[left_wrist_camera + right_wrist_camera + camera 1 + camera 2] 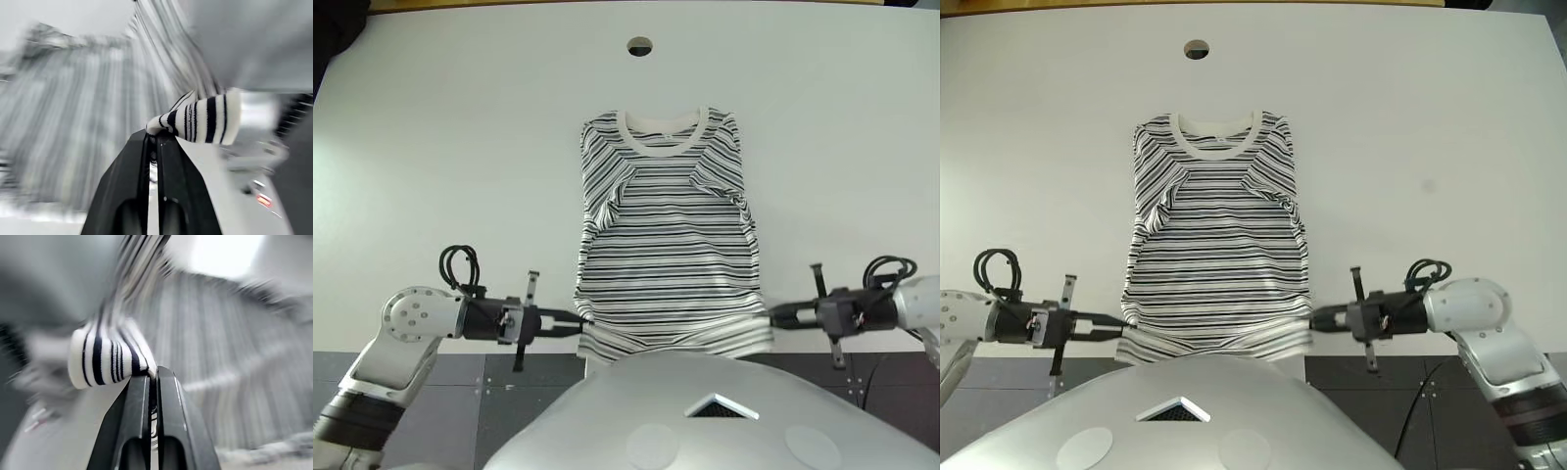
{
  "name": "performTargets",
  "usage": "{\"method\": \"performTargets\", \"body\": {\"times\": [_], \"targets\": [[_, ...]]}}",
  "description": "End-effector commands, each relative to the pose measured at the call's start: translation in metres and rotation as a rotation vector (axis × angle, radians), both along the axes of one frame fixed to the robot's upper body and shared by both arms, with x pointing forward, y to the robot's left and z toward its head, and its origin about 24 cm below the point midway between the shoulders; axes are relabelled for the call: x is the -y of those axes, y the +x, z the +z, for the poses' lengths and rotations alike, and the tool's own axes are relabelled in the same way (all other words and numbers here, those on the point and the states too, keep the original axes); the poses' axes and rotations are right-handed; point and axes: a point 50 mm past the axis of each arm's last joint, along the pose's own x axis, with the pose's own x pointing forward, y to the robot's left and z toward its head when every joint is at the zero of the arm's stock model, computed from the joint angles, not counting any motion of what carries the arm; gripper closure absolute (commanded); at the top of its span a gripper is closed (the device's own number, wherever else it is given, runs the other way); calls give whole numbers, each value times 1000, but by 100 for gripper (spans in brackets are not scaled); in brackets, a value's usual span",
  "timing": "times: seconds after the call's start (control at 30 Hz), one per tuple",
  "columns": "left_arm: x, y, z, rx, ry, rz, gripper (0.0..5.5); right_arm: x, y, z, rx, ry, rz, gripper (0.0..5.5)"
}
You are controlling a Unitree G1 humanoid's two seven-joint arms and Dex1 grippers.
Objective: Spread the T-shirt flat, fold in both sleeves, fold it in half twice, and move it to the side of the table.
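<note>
T-shirt (671, 245) hem corners at the near edge of the table (460, 147) are pinched tight, one in the left gripper (580, 322) and one in the right gripper (771, 314), likely to lift the hem for the first half-fold. Beyond them the shirt lies flat with its sleeves folded in, and its collar (664, 132) points toward a far hole (639, 46).

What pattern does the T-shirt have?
The T-shirt has dark and white stripes, with a plain white collar. It shows best in the left eye view.
</note>
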Motion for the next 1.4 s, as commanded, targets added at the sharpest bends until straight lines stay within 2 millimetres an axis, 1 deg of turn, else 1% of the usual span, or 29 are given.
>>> {"method": "performTargets", "body": {"times": [0.03, 0.1, 0.2, 0.3, 0.37, 0.47, 0.57, 0.73, 0.87, 0.97, 1.07, 1.1, 1.13, 1.17, 1.2, 1.23, 1.3, 1.4], "targets": [[-3, 30, 9, 90, -51, 167, 532, -3, 25, 12, 87, 36, -129, 540], [-1, 45, 8, 123, -4, 244, 532, -5, 36, 14, 118, 37, -194, 540], [3, 65, 10, 174, -5, 332, 532, -8, 51, 17, 147, 50, -257, 540], [4, 84, 10, 184, -11, 428, 532, -12, 68, 18, 165, 34, -321, 540], [0, 102, 8, 187, 7, 540, 532, -15, 79, 17, 158, 39, -355, 540], [-3, 120, 4, 167, 12, 644, 532, -19, 93, 17, 154, 40, -401, 540], [-7, 138, 3, 167, 17, 754, 532, -22, 117, 16, 171, 16, -501, 540], [-4, 155, 1, 170, 30, 849, 532, -22, 146, 3, 115, -31, -630, 540], [6, 167, 0, 176, 28, 881, 532, -20, 168, -5, 20, -10, -738, 540], [19, 171, -3, 164, 28, 859, 532, -19, 174, -13, -14, -23, -752, 540], [23, 173, -8, 149, 38, 865, 532, -20, 176, -16, -32, -22, -753, 540], [24, 175, -10, 143, 41, 873, 540, -20, 177, -16, -39, -13, -752, 519], [24, 176, -11, 138, 42, 882, 540, -21, 178, -16, -46, -3, -751, 509], [24, 177, -12, 135, 45, 894, 540, -22, 178, -16, -57, 7, -751, 483], [24, 178, -14, 136, 55, 906, 513, -22, 180, -17, -67, 12, -756, 469], [24, 179, -15, 138, 62, 913, 495, -23, 181, -19, -76, 12, -761, 443], [26, 181, -17, 137, 65, 923, 471, -24, 184, -22, -77, 22, -787, 413], [27, 183, -19, 134, 63, 954, 427, -25, 192, -19, -26, 81, -859, 363]]}}
